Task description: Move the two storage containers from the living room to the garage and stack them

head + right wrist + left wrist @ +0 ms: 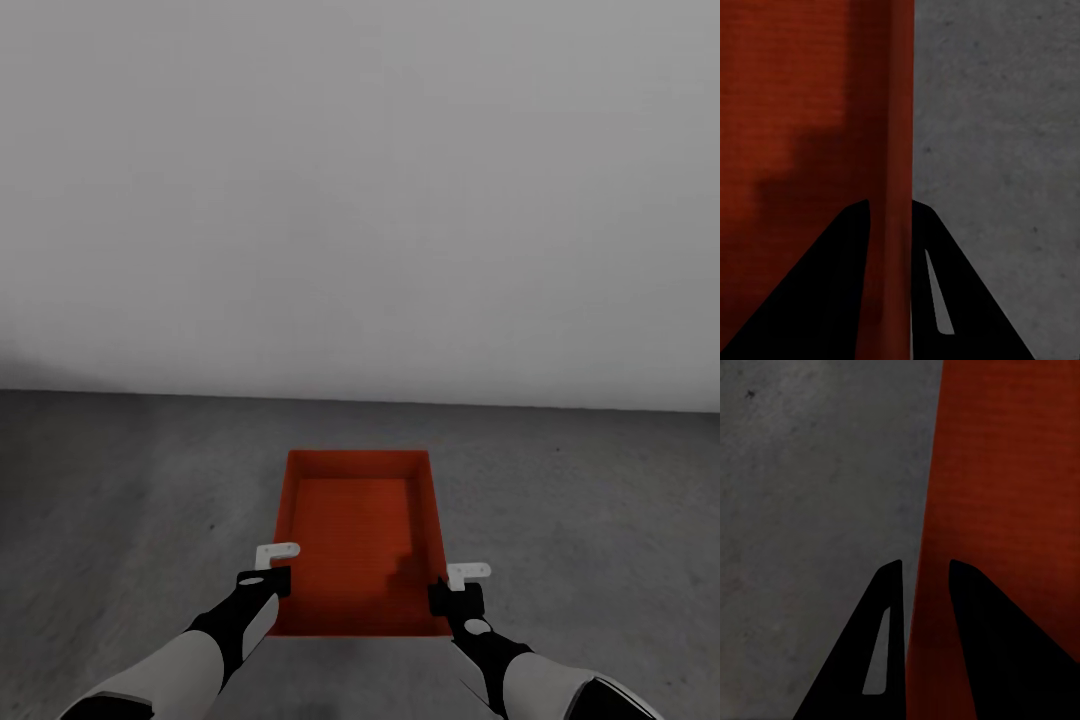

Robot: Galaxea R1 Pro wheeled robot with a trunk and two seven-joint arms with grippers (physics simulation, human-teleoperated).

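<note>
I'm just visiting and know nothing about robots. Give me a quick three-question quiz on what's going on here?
1. True or false: each pincer straddles a side wall of the orange-red container.
2. What does the container sit above? A) wood planks B) grey concrete floor C) a bench
3. What is inside the container?

Key:
1. True: left pincer and right pincer each have a wall between their fingers.
2. B
3. Nothing.

In the head view the left gripper [268, 580] and right gripper [452, 592] cover the near corners of the container [362, 530], and both forearms run off the bottom edge. No second container sits nested inside it. Both wrist views cut the container's wall [926, 547] at their edges; each inner finger [832, 300] hides part of the ribbed bottom.
</note>
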